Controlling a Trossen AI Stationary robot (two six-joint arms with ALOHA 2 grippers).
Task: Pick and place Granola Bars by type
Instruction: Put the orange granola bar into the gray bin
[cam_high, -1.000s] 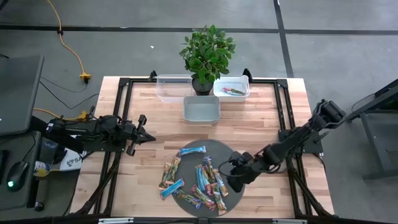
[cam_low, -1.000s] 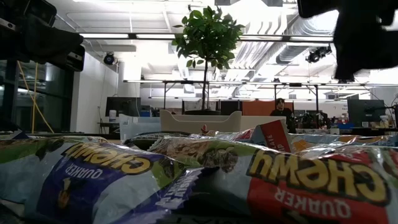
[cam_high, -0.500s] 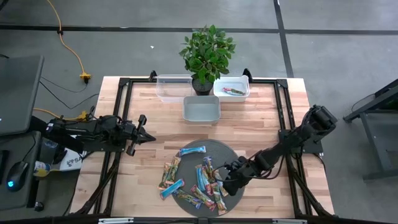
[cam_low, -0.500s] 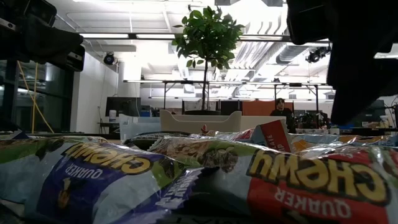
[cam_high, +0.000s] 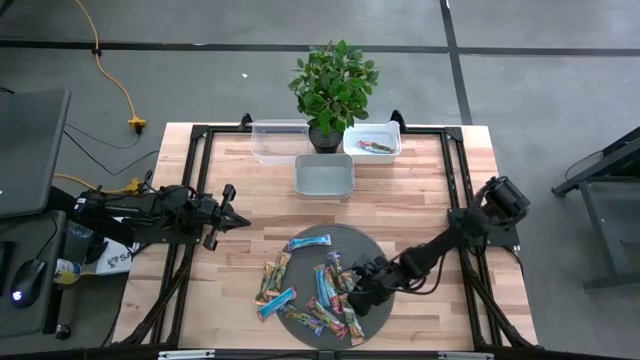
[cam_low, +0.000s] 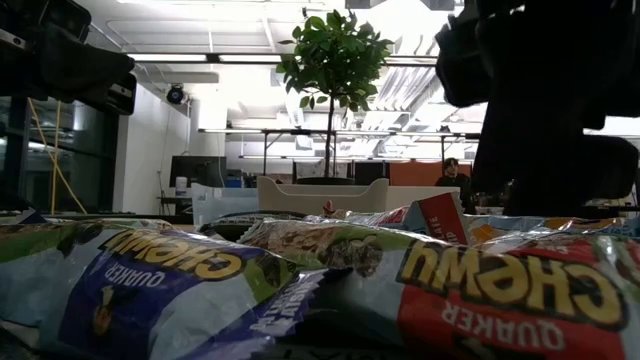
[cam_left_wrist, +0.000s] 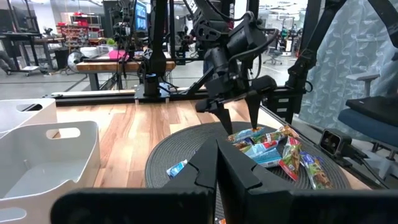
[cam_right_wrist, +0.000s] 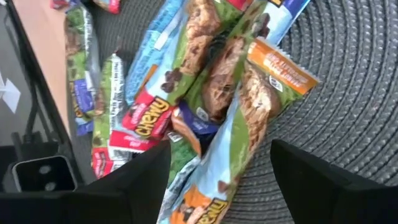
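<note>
Several granola bars (cam_high: 318, 285), blue, red/pink and yellow-brown, lie piled on a round dark mat (cam_high: 385, 245) near the table's near edge. My right gripper (cam_high: 358, 292) is open and low over the right side of the pile, fingers pointing down. In its wrist view (cam_right_wrist: 217, 186) the fingers stand on either side of a blue-and-orange bar (cam_right_wrist: 236, 106). The left wrist view shows this gripper (cam_left_wrist: 241, 124) just above the bars (cam_left_wrist: 273, 146); whether it touches them I cannot tell. My left gripper (cam_high: 238, 207), shut (cam_left_wrist: 219, 162), waits at the table's left side.
Three bins stand at the far side: a clear one (cam_high: 280, 140), a white one (cam_high: 323, 187), and one (cam_high: 372, 155) holding a red bar. A potted plant (cam_high: 333, 85) stands between them. Bare wood lies between the mat and the bins.
My right gripper has moved toward the table's left and near edge and come down onto the right side of the pile, staying open. The bars have kept their places.
</note>
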